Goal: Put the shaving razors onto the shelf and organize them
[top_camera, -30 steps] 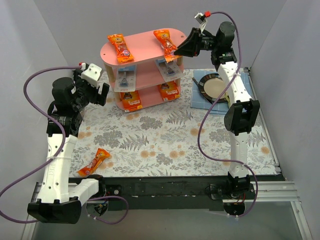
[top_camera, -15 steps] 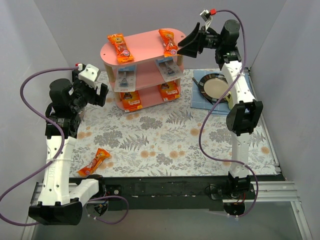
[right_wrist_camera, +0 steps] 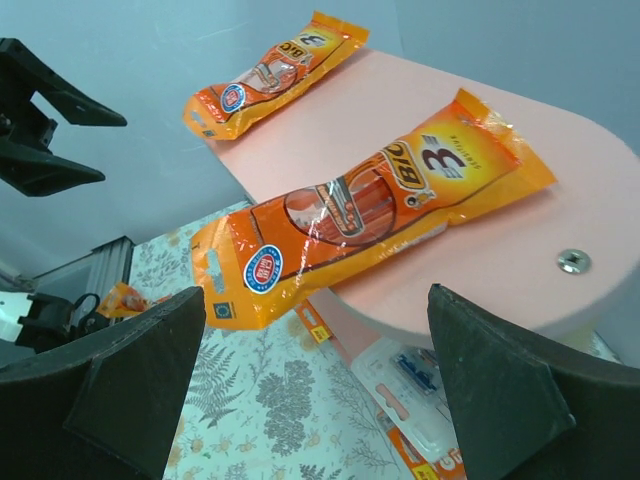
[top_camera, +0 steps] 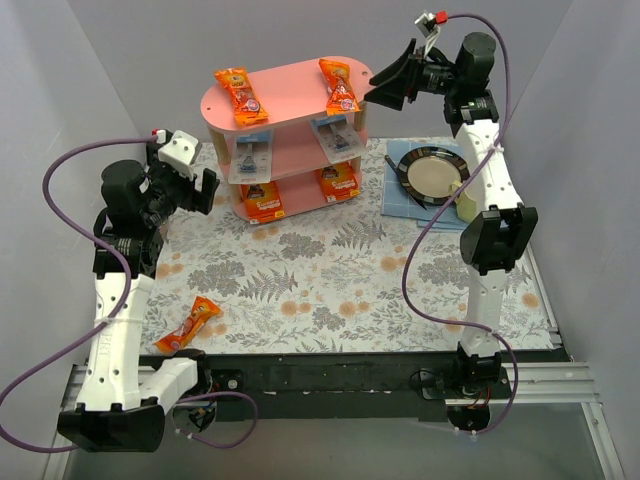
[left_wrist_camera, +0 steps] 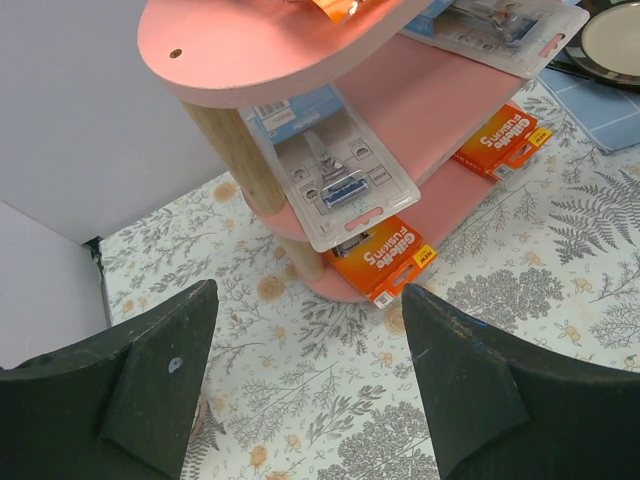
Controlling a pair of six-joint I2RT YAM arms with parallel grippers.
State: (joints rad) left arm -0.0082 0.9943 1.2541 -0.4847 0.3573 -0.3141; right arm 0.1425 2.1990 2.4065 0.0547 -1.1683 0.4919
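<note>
The pink shelf (top_camera: 290, 95) stands at the back of the table. Two orange bags of razors (top_camera: 240, 95) (top_camera: 338, 87) lie on its top board. The middle board carries two clear blister packs (top_camera: 248, 155) (top_camera: 335, 135), and the bottom one two orange cards (top_camera: 264, 203) (top_camera: 339, 182). Another orange bag (top_camera: 189, 324) lies on the table at the front left. My right gripper (top_camera: 388, 83) hovers open just right of the top board, and the nearer bag (right_wrist_camera: 370, 215) lies free ahead of it. My left gripper (top_camera: 205, 190) is open and empty, left of the shelf, facing a blister pack (left_wrist_camera: 335, 170).
A blue mat (top_camera: 395, 200) with a dark pan (top_camera: 430, 172) lies right of the shelf, with a pale cup (top_camera: 468, 203) beside it. Grey walls close in on the left, back and right. A black rail (top_camera: 330, 375) runs along the front edge.
The right gripper has drawn back up and to the right, away from the orange bag on the top board. The bag stays lying there. The left arm has barely moved.
</note>
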